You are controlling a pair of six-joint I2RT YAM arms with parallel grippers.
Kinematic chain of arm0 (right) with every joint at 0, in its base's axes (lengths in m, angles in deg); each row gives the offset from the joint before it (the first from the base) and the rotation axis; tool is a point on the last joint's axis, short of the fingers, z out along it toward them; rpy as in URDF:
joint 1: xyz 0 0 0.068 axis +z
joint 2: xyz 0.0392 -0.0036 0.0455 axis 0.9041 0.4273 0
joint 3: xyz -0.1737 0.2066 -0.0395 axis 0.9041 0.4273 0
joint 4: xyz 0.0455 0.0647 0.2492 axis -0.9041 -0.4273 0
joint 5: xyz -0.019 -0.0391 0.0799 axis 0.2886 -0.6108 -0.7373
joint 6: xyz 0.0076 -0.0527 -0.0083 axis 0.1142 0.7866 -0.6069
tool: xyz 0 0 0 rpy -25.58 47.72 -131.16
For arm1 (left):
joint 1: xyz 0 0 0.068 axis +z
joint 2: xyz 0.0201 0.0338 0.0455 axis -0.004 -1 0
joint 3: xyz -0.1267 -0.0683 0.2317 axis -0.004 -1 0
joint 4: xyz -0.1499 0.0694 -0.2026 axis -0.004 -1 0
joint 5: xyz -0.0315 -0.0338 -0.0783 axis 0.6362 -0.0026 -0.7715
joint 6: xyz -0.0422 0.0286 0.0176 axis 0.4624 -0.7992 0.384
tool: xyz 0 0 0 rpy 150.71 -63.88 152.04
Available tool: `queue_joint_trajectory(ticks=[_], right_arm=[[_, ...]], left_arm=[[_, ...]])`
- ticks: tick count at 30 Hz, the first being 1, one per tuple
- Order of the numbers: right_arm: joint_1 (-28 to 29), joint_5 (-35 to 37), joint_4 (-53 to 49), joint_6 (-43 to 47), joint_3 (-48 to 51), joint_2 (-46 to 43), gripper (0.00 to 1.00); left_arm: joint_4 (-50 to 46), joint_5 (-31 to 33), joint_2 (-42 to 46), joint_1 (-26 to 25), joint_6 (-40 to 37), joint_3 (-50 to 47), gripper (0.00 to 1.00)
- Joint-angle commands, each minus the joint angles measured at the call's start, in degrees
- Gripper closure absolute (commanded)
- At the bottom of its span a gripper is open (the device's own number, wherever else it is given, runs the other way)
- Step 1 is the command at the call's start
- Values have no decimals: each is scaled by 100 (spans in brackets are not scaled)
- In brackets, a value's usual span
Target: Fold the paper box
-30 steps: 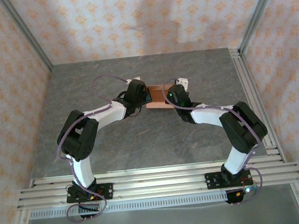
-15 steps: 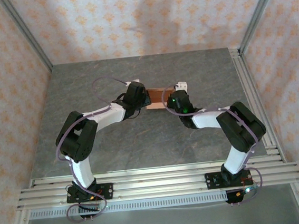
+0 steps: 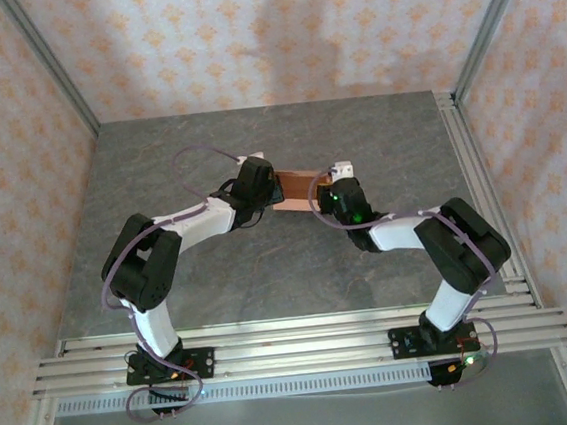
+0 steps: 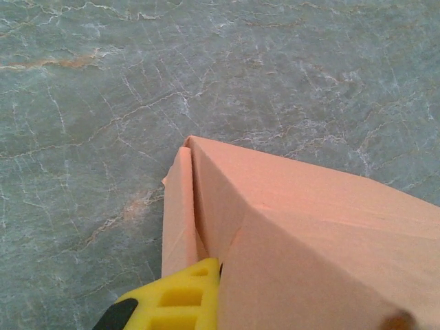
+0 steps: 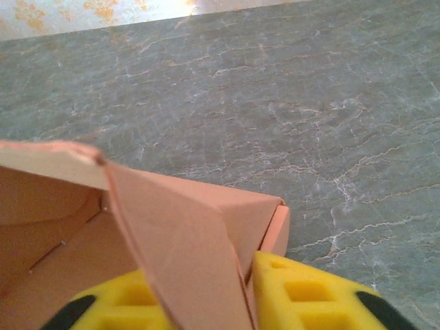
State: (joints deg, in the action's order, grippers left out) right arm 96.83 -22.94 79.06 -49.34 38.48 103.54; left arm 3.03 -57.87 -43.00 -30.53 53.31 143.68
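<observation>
The paper box (image 3: pixel 297 188) lies at the middle of the bench (image 3: pixel 268 264). The left claw (image 3: pixel 264 184) pinches its left end, probably to steady it. Whether the right claw (image 5: pixel 213 297) grips the flap, I cannot tell.

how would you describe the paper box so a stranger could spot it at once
Find the grey marbled table and follow the left arm and right arm to where they meet. The paper box sits between them: the one salmon-orange card thing against grey stone and black arms.
</observation>
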Motion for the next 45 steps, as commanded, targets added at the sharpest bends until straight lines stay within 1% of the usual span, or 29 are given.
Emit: queue_joint_trajectory(ticks=[1, 2, 7, 10, 14, 16, 17, 21, 22, 26, 29, 32, 35, 37, 39, 42, 45], right_arm=[[35, -117, 276, 152, 153, -384, 66], [32, -97, 256, 183, 188, -487, 65], [14, -136, 126, 416, 338, -1028, 52], [-11, -196, 8, 536, 451, -1449, 50], [-54, -143, -227, 302, 406, -2019, 47], [-112, -2, -608, 41, 167, -2151, 46], [-163, -19, -986, -80, -97, -2168, 45], [-385, -337, -2741, -433, -1402, -1780, 40], [-441, -441, -3041, -458, -1650, -1641, 38], [-539, -642, -3897, -361, -2530, -993, 34], [-565, -708, -4389, -303, -3018, -519, 34], [-562, -764, -4545, -294, -3212, -216, 34], [-566, -826, -4499, -322, -3173, -66, 34], [-563, -885, -4454, -345, -3126, -3, 34], [-563, -932, -4412, -389, -3046, 41, 34], [-560, -931, -4342, -409, -2918, 78, 34], [-564, -908, -4309, -422, -2818, 78, 34]], left_arm=[[-456, 135, 111, -53, -206, -77, 100], [-457, 126, 100, -53, -239, -69, 100], [-448, 128, 74, -63, -254, -42, 100], [-413, 136, 93, -63, -254, -33, 100], [-371, 170, 181, -97, -438, -72, 100], [-347, 187, 207, -118, -503, -103, 100], [-378, 223, 215, -127, -541, -94, 100], [-333, 258, 266, -130, -588, -184, 100], [-290, 246, 277, -127, -579, -213, 100], [-250, 277, 322, -153, -555, -266, 100], [-208, 303, 387, -181, -550, -312, 99], [-248, 312, 434, -201, -613, -323, 95], [-280, 356, 513, -242, -627, -390, 92], [-285, 384, 567, -267, -615, -427, 90], [-317, 391, 621, -288, -614, -467, 84], [-335, 385, 726, -329, -614, -545, 83], [-342, 401, 921, -384, -582, -711, 77]])
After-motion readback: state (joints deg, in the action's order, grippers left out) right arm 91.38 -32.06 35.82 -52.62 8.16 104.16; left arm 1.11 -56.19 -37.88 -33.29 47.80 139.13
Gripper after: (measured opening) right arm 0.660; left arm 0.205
